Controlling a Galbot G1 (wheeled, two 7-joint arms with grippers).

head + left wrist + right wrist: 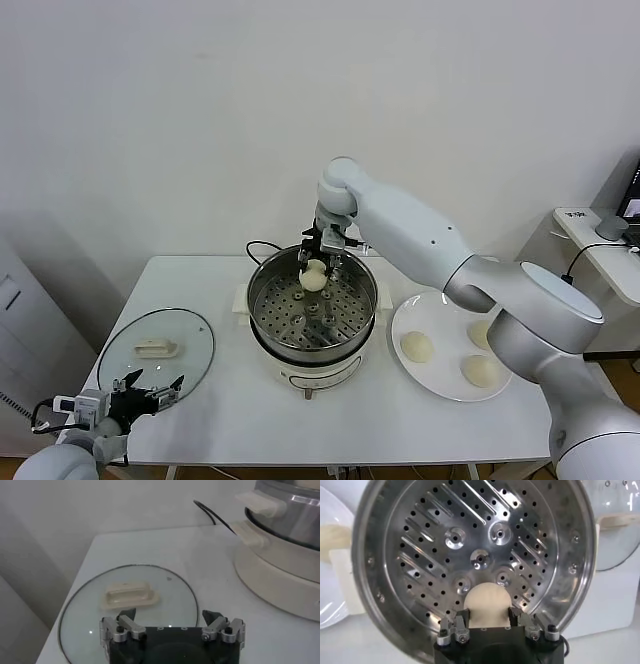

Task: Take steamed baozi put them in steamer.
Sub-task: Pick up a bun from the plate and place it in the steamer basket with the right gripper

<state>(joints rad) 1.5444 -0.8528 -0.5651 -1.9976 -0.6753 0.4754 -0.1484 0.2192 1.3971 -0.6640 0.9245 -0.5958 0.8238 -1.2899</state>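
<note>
Over the far side of the steamer point(312, 312), right gripper point(316, 268) jaws open around a baozi point(314, 279); left gripper point(150, 388) waits near the table's point(240, 420) left corner, jaws wide.

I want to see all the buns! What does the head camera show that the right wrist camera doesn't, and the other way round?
Only the head view shows the three baozi waiting on the white plate, and the left pincer open near the glass lid. Only the right wrist view shows the steamer's holed floor close up. Both show the steamer and the right pincer opening around one baozi over it.
</note>
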